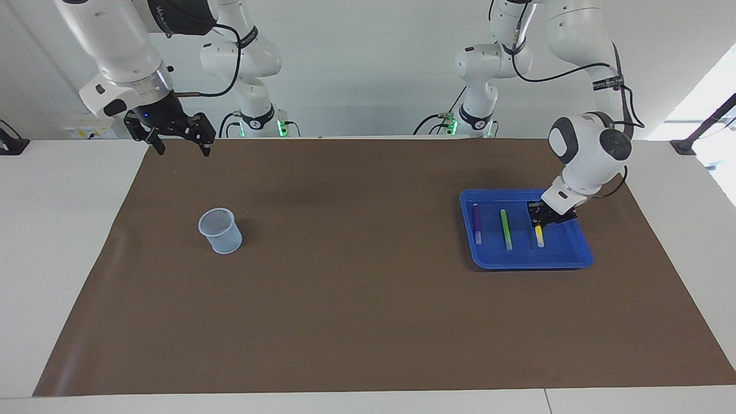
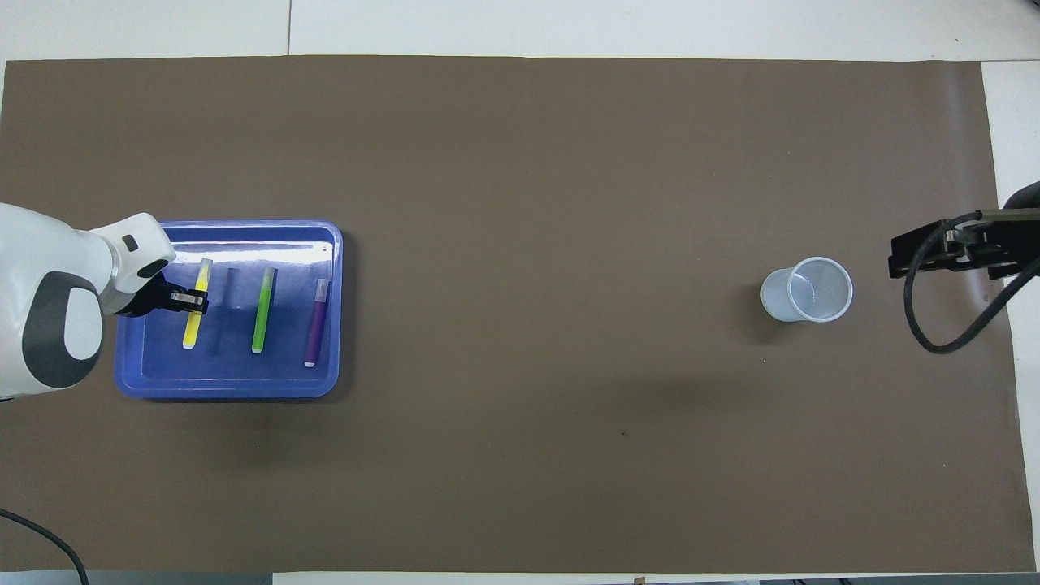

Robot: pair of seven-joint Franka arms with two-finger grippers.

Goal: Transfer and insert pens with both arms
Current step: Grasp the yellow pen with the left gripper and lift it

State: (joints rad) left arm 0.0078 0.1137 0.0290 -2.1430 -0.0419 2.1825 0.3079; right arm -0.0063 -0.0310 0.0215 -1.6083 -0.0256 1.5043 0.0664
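You're looking at a glossy blue plastic tray (image 2: 329,244), matt brown paper-like mat (image 2: 520,203), fine mesh cup (image 1: 219,231), glossy white arms (image 1: 586,155).
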